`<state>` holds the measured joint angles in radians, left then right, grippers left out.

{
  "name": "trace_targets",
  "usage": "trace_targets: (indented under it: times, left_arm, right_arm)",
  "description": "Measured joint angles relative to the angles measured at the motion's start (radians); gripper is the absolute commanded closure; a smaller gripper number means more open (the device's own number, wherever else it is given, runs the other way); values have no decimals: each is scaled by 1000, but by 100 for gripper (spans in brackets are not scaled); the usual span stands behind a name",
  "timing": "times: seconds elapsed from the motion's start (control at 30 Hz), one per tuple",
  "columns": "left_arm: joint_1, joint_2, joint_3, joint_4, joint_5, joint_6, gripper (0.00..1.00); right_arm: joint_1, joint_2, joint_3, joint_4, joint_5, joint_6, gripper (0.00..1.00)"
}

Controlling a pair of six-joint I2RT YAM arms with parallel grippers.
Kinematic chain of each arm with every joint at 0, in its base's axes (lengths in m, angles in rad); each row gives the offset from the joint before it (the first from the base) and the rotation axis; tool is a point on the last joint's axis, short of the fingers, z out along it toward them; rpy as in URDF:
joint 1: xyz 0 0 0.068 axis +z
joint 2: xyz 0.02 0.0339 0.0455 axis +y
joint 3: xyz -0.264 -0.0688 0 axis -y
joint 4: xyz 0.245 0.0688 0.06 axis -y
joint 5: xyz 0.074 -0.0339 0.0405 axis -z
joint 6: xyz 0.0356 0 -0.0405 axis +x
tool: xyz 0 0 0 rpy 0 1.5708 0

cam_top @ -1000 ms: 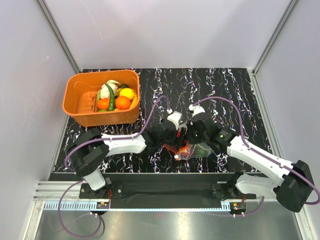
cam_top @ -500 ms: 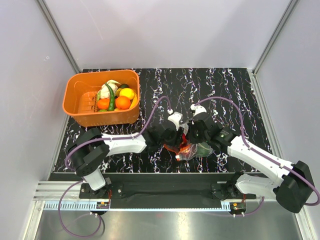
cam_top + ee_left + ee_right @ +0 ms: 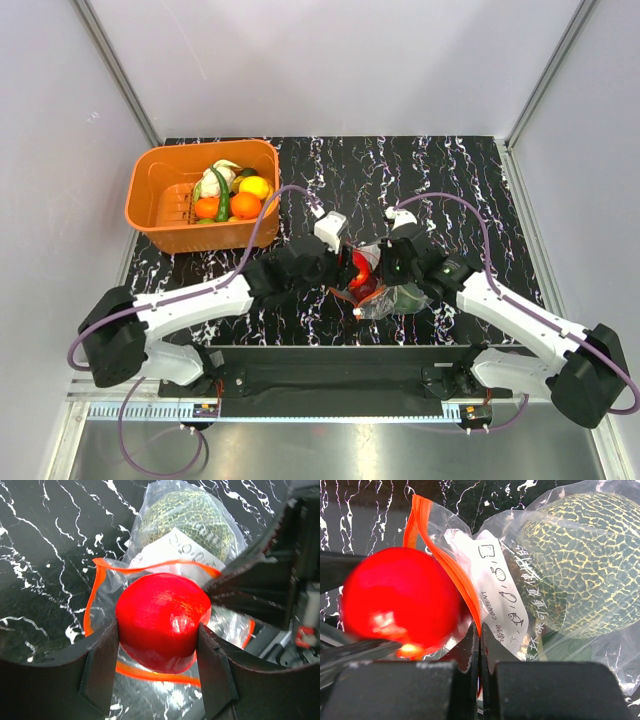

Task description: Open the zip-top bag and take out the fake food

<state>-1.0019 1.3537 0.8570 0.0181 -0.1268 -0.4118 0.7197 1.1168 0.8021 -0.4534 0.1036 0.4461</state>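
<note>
The zip-top bag [image 3: 392, 297] lies on the table between the arms, its mouth open; its orange-red strip [image 3: 150, 672] rings the opening. My left gripper [image 3: 159, 645] is shut on the shiny red apple-like ball [image 3: 162, 620], which sits at the bag's mouth and also shows in the top view [image 3: 362, 273] and the right wrist view [image 3: 400, 600]. My right gripper [image 3: 480, 645] is shut on the bag's zip strip beside the white printed patch [image 3: 495, 595]. The dark green netted piece [image 3: 575, 565] is inside the bag [image 3: 185, 517]. The maroon piece is hidden.
An orange basket [image 3: 160, 215] at the far left holds orange and yellow fruit balls [image 3: 246, 196], a green pepper and a white garlic-like piece. The black marbled table [image 3: 480, 180] ends at grey walls on three sides.
My left arm has swung left and back, drawing the red ball up out of the bag's mouth. The right gripper keeps its hold on the zip strip.
</note>
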Motion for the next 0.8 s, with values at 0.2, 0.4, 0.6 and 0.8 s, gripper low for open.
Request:
trace_targets:
  times: [0.2, 0.4, 0.6, 0.8]
  left_arm:
    - [40, -134, -28, -103, 7, 23, 73]
    - [178, -310, -33, -204, -24, 51, 72]
    - [379, -351, 47, -240, -71, 105, 72]
    - [617, -219, 149, -198, -83, 128, 70]
  right_arm:
    - [-1, -17, 0, -7, 0, 0, 100]
    - [-2, -38, 0, -7, 0, -1, 100]
    - [-3, -51, 0, -7, -4, -1, 100]
    - [-3, -56, 0, -7, -20, -1, 100]
